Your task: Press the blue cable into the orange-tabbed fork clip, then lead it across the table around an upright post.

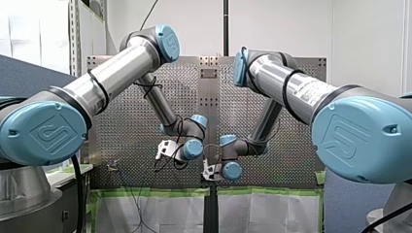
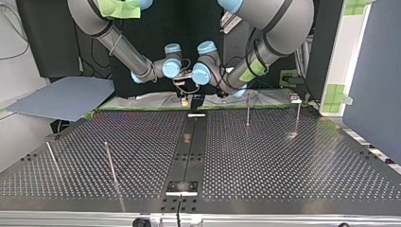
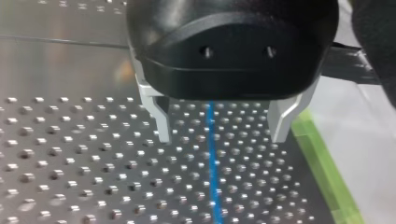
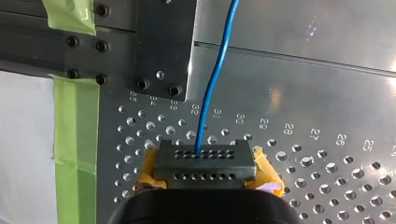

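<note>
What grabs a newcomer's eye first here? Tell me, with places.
A blue cable lies on the perforated table, running straight between the open fingers of my left end effector. In the right wrist view the cable curves to my right end effector, past a strip of green tape.

Thin blue cable (image 3: 213, 168) runs over the perforated table (image 3: 70, 154).

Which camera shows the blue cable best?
The right wrist view: the blue cable curves away from my right gripper over the table. The left wrist view shows a straight stretch between my left gripper's open fingers. Front and top: not visible.
</note>
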Robot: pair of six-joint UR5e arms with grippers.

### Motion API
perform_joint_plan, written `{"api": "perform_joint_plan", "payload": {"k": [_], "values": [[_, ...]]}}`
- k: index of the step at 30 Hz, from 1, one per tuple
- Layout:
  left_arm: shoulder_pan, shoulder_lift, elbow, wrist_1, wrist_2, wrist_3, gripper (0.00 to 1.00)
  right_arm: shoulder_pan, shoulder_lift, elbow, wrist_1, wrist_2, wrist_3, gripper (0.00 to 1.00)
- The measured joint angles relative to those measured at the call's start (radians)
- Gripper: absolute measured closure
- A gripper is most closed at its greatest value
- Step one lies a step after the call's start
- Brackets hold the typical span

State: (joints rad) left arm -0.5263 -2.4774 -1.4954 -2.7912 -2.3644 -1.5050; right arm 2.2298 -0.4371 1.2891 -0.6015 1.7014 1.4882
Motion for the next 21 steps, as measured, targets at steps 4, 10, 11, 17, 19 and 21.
{"api": "perform_joint_plan", "payload": {"k": [4, 10, 11, 17, 19, 21], "values": [[0.003, -0.014, 0.002, 0.013, 0.001, -0.009, 0.00, 0.000, 0.000, 0.000, 0.000, 0.000, 0.000, 1.00], [0.004, -0.017, 0.013, 0.026, 0.006, -0.016, 0.00, 0.000, 0.000, 0.000, 0.000, 0.000, 0.000, 1.00], [0.004, -0.017, 0.014, 0.026, 0.007, -0.017, 0.00, 0.000, 0.000, 0.000, 0.000, 0.000, 0.000, 1.00], [0.008, -0.017, 0.022, 0.027, 0.007, -0.021, 0.00, 0.000, 0.000, 0.000, 0.000, 0.000, 0.000, 1.00], [0.010, -0.017, 0.023, 0.027, 0.007, -0.023, 0.00, 0.000, 0.000, 0.000, 0.000, 0.000, 0.000, 1.00], [0.010, -0.017, 0.023, 0.027, 0.008, -0.024, 0.00, 0.000, 0.000, 0.000, 0.000, 0.000, 0.000, 1.00]]}}
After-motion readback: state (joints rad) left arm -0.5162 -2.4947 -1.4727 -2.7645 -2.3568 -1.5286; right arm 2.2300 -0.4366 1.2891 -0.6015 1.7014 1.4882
